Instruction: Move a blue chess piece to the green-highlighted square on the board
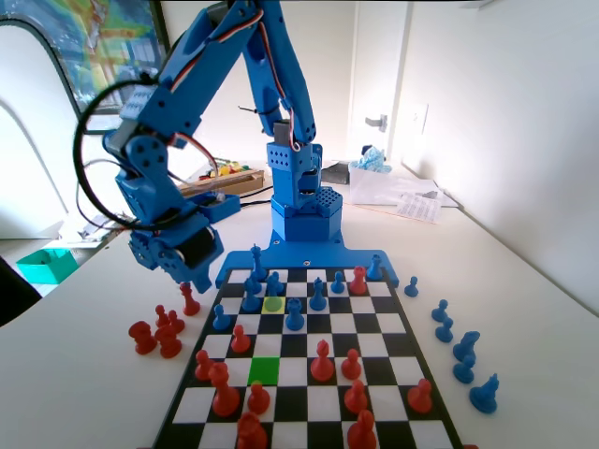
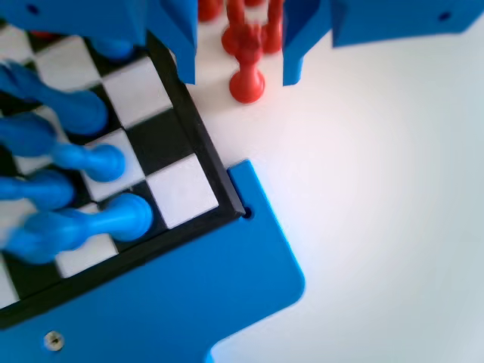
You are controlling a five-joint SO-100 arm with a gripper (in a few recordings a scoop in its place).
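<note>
Red pieces on the board (image 1: 281,412): in the fixed view, several stand on the nearest rows, left and right of the middle.
Green-highlighted square (image 1: 264,369): near the front left of the board in the fixed view, with nothing standing on it; red pawns stand close by on its left and below it.
Yellow square (image 1: 272,304): farther up the same file, tinted pale, with blue pieces around it.
Blue chess piece (image 1: 294,316): a taller, wide-topped piece on the board one row nearer and to the right of the yellow square in the fixed view, well apart from the gripper.
Captured red pieces (image 1: 157,334): a cluster on the table (image 1: 524,281) left of the board in the fixed view.
Captured blue pieces (image 1: 463,355): a loose row on the table right of the board.
Gripper (image 1: 178,267): hangs low off the board's far left corner in the fixed view; in the wrist view (image 2: 238,68) the two jaws stand apart with a clear gap, holding nothing.
Red pawn (image 2: 246,76): upright on the table in the wrist view, seen in the gap between the jaws, beside the board's black edge; whether a jaw touches it I cannot tell.
Blue arm (image 1: 281,112): stands on its base at the board's far end.
</note>
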